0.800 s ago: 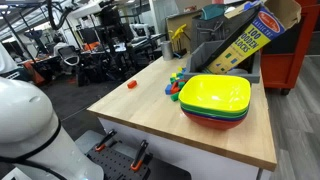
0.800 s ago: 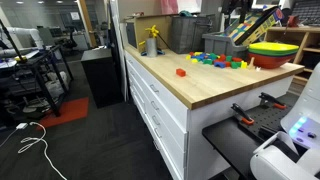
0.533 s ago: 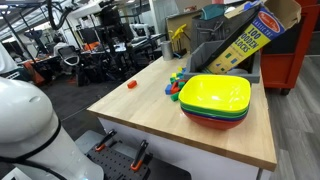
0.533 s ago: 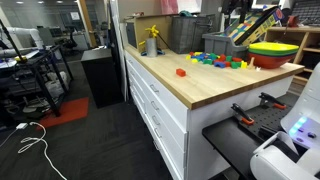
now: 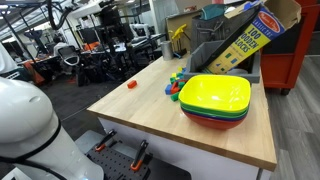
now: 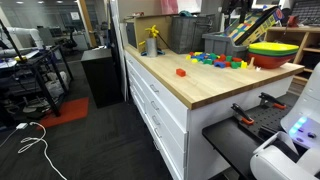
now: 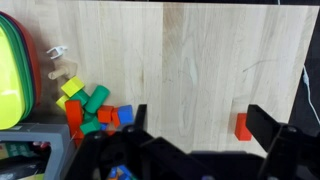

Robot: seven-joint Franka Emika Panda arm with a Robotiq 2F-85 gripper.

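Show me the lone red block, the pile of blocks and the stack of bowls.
lone red block [image 7: 242,126], wrist view, its top face.
pile of blocks [image 7: 97,98], wrist view, a green block mid-pile.
stack of bowls [image 5: 215,95], in an exterior view, yellow top bowl's inside.

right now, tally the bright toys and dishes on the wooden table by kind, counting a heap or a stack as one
lone red wooden block: 1
heap of mixed coloured wooden blocks: 1
stack of bright plastic square bowls, yellow on top: 1
total: 3
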